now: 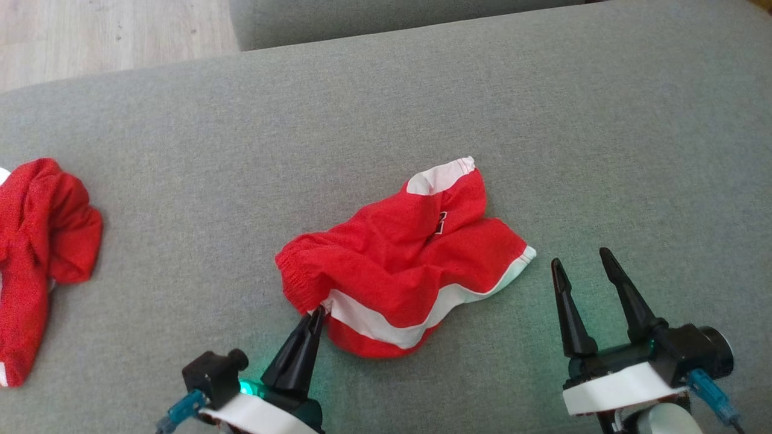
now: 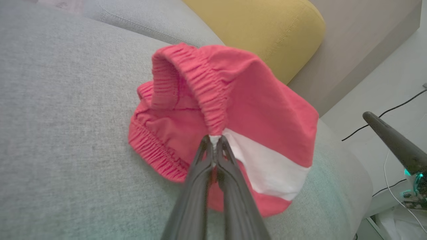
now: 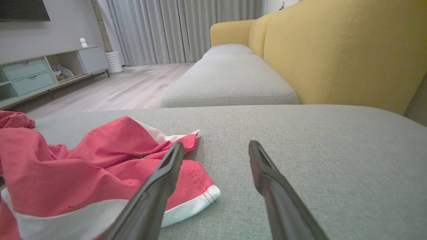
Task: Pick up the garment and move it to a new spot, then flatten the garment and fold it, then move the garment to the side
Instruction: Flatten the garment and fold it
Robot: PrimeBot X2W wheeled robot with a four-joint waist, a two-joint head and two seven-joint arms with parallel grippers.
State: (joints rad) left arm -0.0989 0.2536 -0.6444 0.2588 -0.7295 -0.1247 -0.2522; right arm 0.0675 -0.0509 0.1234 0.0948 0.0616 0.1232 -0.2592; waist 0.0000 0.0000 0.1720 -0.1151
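The garment (image 1: 410,265) is a pair of red shorts with white side stripes, crumpled in the middle of the grey sofa seat (image 1: 386,120). My left gripper (image 1: 318,311) is shut on the garment's near left edge, where the elastic waistband meets the white stripe. In the left wrist view the left gripper (image 2: 213,137) pinches that same edge of the garment (image 2: 253,96) and the waistband rises a little. My right gripper (image 1: 578,257) stands open just right of the garment's hem, touching nothing. From the right wrist, the right gripper (image 3: 216,148) hovers beside the garment's hem corner (image 3: 200,190).
A second red garment (image 1: 36,253) lies crumpled at the seat's left edge. Wooden floor (image 1: 90,36) lies beyond the far left edge. A yellow backrest (image 3: 333,50) runs along the right, and another grey seat (image 3: 230,80) continues beyond.
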